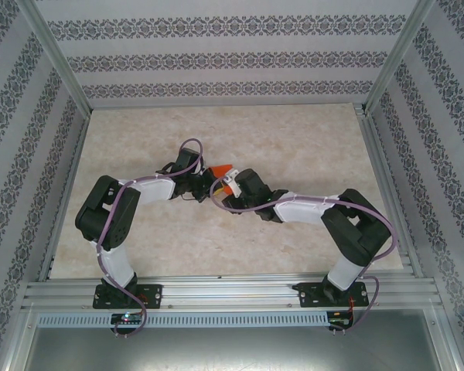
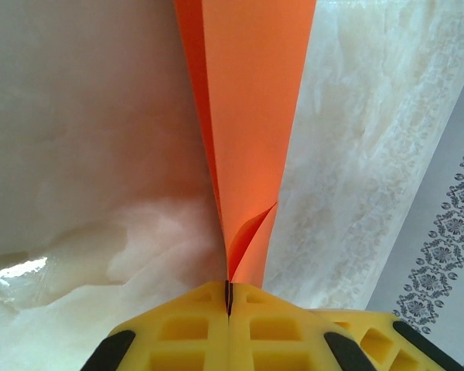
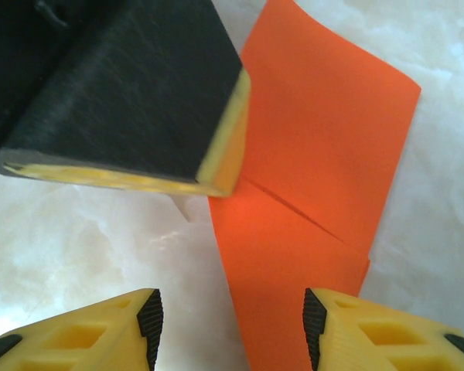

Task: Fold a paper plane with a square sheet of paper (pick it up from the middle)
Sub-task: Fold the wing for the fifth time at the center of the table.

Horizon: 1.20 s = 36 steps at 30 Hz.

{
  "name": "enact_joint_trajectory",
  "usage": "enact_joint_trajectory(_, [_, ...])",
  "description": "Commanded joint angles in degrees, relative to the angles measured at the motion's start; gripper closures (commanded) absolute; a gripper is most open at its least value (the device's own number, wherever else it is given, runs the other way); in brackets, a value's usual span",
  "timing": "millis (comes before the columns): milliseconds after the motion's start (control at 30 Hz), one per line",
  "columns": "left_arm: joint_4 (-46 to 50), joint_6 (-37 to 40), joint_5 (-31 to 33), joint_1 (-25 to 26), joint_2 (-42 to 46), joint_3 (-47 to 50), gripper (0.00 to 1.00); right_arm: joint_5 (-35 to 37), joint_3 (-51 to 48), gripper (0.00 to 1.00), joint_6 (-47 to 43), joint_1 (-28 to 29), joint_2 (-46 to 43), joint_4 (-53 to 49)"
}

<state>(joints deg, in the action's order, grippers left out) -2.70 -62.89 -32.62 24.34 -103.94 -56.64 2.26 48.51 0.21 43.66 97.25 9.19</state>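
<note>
The square sheet of paper (image 2: 243,116) is bright orange-red and folded along a centre crease into a long, narrow shape. My left gripper (image 2: 229,292) is shut on its near end, and the paper runs away from the yellow fingertips above the marbled table. In the right wrist view the paper (image 3: 317,131) shows flat with a diagonal flap edge. My right gripper (image 3: 232,325) stands open, its two fingers on either side of the paper's lower part without touching it. The left gripper's black and yellow finger (image 3: 131,93) pinches the paper's left edge. From above, both grippers meet mid-table at the paper (image 1: 219,169).
The pale marbled table (image 1: 294,139) is bare around the arms. Patterned walls and an aluminium frame (image 1: 54,69) enclose it on three sides. The two arms (image 1: 112,216) (image 1: 348,224) bend inward from their bases at the near rail.
</note>
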Motion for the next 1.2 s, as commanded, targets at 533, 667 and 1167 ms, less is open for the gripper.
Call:
enact_joint_trajectory(533, [2.95,-0.83,-0.51,0.38,3.21,-1.80,0.90,1.97,0.36,0.86,-2.82,0.47,5.98,4.86])
enact_joint_trajectory(667, [4.86,0.56,0.18,-1.31,4.50,-1.90,0.79,-1.73,0.17,0.94,-1.10,-0.44,5.52,4.79])
enact_joint_trajectory(1167, [-3.48,3.75,-2.89,-5.07,8.77,4.27,0.58,-31.48,-2.30,1.00,17.77,-12.40,4.81,13.81])
